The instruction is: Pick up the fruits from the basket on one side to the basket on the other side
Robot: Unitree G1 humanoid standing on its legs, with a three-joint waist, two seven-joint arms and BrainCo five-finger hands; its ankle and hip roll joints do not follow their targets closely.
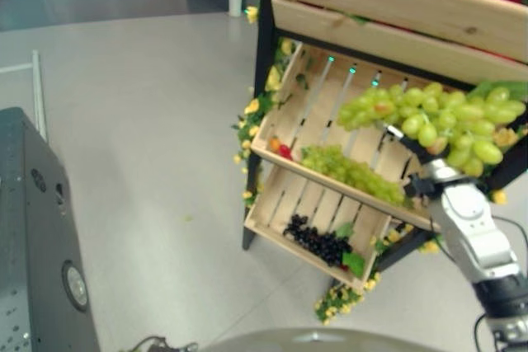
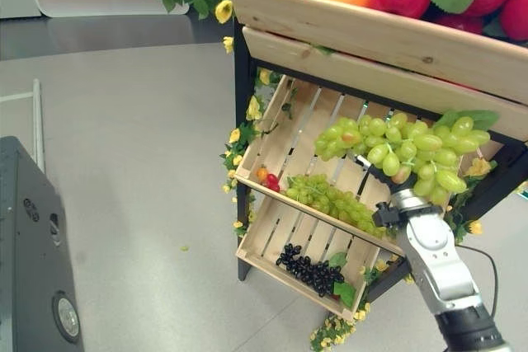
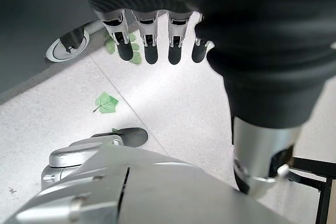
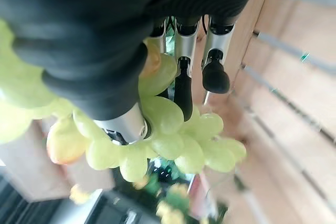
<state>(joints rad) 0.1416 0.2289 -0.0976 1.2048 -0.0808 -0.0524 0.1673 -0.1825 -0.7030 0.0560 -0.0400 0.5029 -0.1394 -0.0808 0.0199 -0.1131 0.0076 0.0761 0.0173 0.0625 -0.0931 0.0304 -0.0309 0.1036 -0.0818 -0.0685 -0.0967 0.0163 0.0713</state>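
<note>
Right hand [image 4: 126,77] raised in front of the wooden stand, arm reaching up from below. Fingers [image 4: 182,90] and thumb curled round a big green grape bunch [image 2: 396,150], held clear above the middle crate [image 2: 285,133]. That crate's bare slats lie just past the fingertips. Second green bunch [image 2: 334,195] rests below, along the crate's front rim. Left hand [image 3: 157,40] hangs over the floor, fingers straight, holding nothing.

Right hand [image 4: 157,77] raised, fingers curled; left hand [image 3: 157,35] hanging, fingers straight.

Green grape bunch [image 2: 396,150] held in right hand [image 4: 131,124], raised over middle crate [image 2: 285,142].
</note>
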